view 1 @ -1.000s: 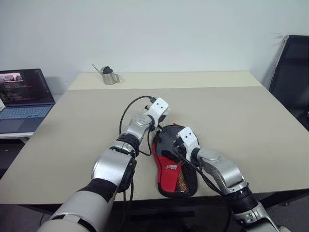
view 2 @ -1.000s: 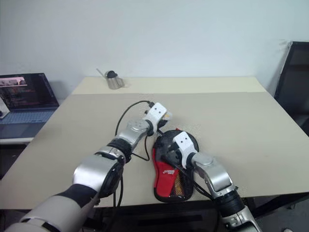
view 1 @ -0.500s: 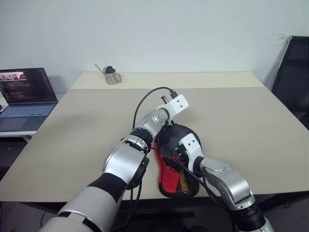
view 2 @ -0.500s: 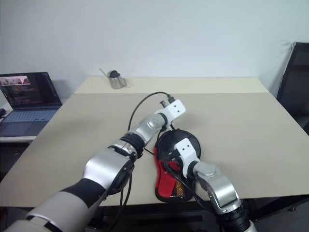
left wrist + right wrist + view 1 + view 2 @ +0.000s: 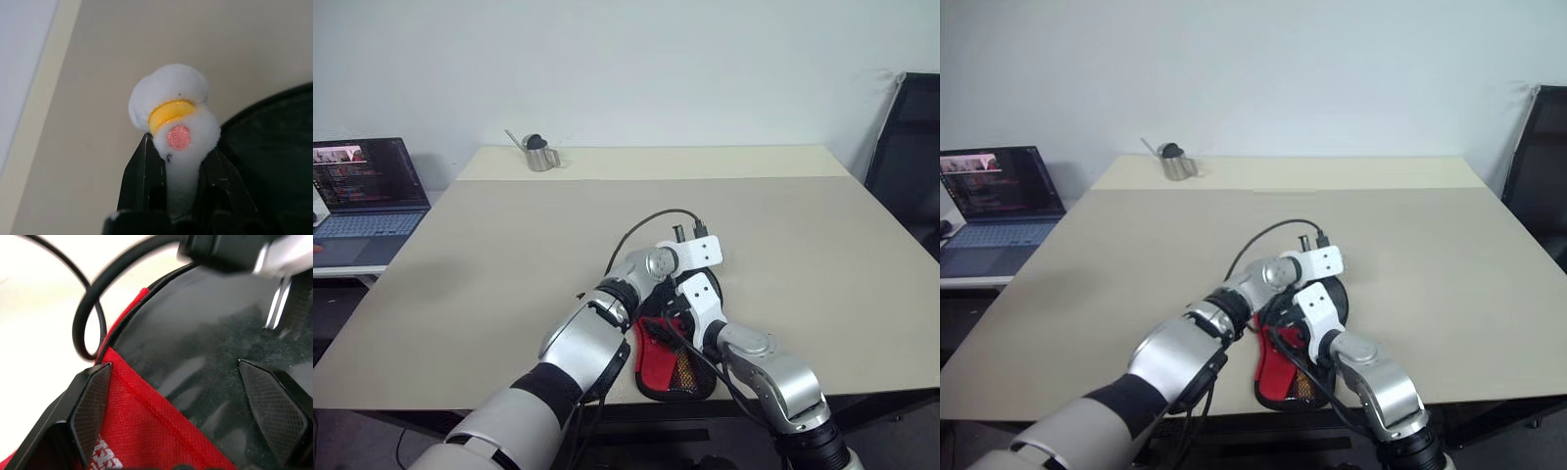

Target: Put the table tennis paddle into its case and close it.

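Landmark: the case, black and red, was seen lying on the table at its near edge, just ahead of the robot.
Case axis: the long axis was judged to run from the near table edge away from the robot, the round black end far, the narrow red mesh end near.
Paddle: the table tennis paddle could not be made out apart from the case; whether it lay inside could not be told.
Left gripper: it was seen pinched tight on a small white-yellow plush charm, held just over the far round end of the case.
Charm link: the charm was judged to be the zip pull, though the zip itself was hidden.
Right gripper: its fingers were spread wide, straddling the case where red fabric meets black, with nothing grasped.
Nearer arm: both were at the case, the left at its far end, the right nearer its middle.
Coming move: a pull along the case rim was judged likely, the right holding the case down.
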You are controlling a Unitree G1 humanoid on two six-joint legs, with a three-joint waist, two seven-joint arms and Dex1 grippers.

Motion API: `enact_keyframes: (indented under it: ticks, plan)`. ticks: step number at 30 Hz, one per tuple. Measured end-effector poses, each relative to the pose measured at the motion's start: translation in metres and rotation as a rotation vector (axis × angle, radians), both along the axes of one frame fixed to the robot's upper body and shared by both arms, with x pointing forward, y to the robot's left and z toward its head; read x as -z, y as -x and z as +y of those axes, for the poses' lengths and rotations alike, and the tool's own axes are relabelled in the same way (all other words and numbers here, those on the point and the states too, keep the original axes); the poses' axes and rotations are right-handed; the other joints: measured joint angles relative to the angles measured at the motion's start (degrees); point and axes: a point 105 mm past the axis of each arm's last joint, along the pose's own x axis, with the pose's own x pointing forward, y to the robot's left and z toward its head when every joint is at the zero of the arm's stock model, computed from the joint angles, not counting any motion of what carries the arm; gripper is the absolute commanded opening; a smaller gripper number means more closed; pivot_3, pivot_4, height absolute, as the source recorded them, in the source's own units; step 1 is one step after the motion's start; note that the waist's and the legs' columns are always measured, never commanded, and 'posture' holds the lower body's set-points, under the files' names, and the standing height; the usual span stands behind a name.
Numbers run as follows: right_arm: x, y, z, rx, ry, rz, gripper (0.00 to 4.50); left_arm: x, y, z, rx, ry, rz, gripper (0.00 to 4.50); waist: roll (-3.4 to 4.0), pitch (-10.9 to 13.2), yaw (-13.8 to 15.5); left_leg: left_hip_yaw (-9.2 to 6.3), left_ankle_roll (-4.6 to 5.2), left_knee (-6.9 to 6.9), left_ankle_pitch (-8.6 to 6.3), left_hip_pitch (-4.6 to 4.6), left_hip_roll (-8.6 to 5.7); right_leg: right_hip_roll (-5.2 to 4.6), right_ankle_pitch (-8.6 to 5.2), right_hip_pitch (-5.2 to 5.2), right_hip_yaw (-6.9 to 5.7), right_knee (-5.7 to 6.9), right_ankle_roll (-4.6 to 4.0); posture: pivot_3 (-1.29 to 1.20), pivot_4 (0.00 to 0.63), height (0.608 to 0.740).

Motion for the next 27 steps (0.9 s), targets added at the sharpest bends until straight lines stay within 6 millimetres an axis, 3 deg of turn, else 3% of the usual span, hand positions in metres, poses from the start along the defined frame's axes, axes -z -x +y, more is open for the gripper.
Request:
enact_keyframes:
  ticks: [8, 16, 21, 27]
  plan:
    - [0.001, -0.003, 0.005, -0.018, 0.001, 0.011, 4.5, -0.009, -0.006, 0.013, -0.04, 0.069, 0.027, 3.8, 0.01, -0.2, -0.2, 0.02, 0.01, 0.01, 0.0, 0.08, 0.01, 0.01, -0.01, 0.03, 0.02, 0.06, 0.02, 0.0, 0.15, 0.74]
    - [0.0, -0.012, 0.01, -0.055, 0.013, 0.023, 4.5, -0.045, -0.015, 0.023, -0.026, 0.163, -0.023, 3.8, 0.03, -0.2, -0.8, 0.02, 0.01, 0.02, 0.02, 0.17, 0.11, 0.11, -0.09, 0.04, 0.04, 0.17, 0.17, 0.0, 0.15, 0.74]
    - [-0.001, -0.017, 0.011, -0.066, 0.01, 0.027, 4.5, -0.078, -0.022, 0.048, -0.018, 0.3, -0.054, 3.8, 0.05, -0.3, -0.9, 0.0, -0.01, 0.03, 0.04, 0.17, 0.1, 0.11, -0.01, 0.04, 0.04, 0.17, 0.07, 0.0, 0.15, 0.74]
    - [-0.004, -0.018, 0.008, -0.06, -0.025, 0.036, 4.5, -0.104, -0.014, 0.077, 0.09, 0.481, -0.014, 3.8, 0.06, -0.3, -0.9, -0.02, -0.01, 0.03, 0.04, 0.13, 0.11, 0.11, 0.08, 0.03, 0.03, 0.15, -0.07, 0.0, 0.15, 0.74]
